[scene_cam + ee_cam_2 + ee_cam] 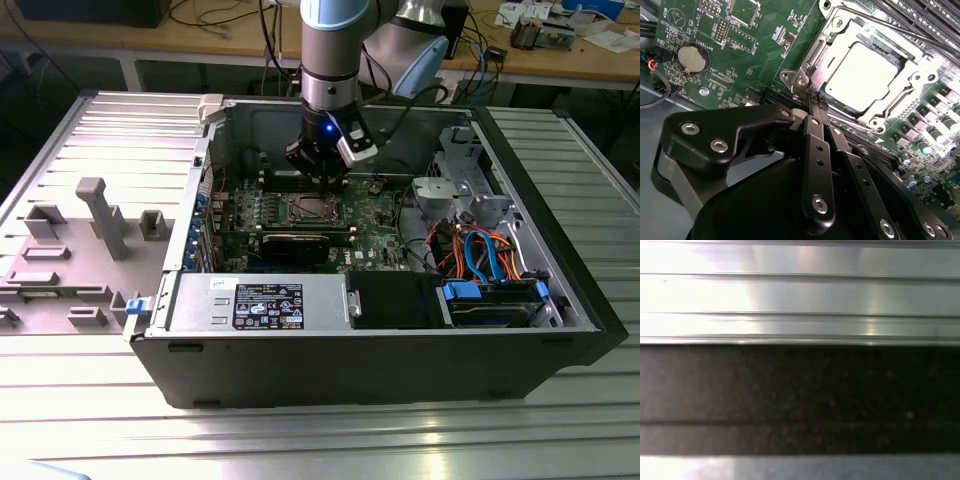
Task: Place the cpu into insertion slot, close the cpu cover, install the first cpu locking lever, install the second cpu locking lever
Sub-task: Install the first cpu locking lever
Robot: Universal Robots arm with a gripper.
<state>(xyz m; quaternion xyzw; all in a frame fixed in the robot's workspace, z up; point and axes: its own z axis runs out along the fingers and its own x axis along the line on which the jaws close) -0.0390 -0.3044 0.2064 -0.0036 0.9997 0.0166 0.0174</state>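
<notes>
The gripper, fingers pressed together, touches a thin locking lever beside the closed cpu cover; it may slip onto the cpu.

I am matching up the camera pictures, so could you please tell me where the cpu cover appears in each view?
Exterior view: the cpu cover lies on the green board inside the open case, just below the gripper.
Second wrist view: the cover sits closed, framing the cpu, just beyond the gripper.
First wrist view: not in it.
Shared landmark: the gripper, beside the cover in the exterior and second wrist views.
</notes>
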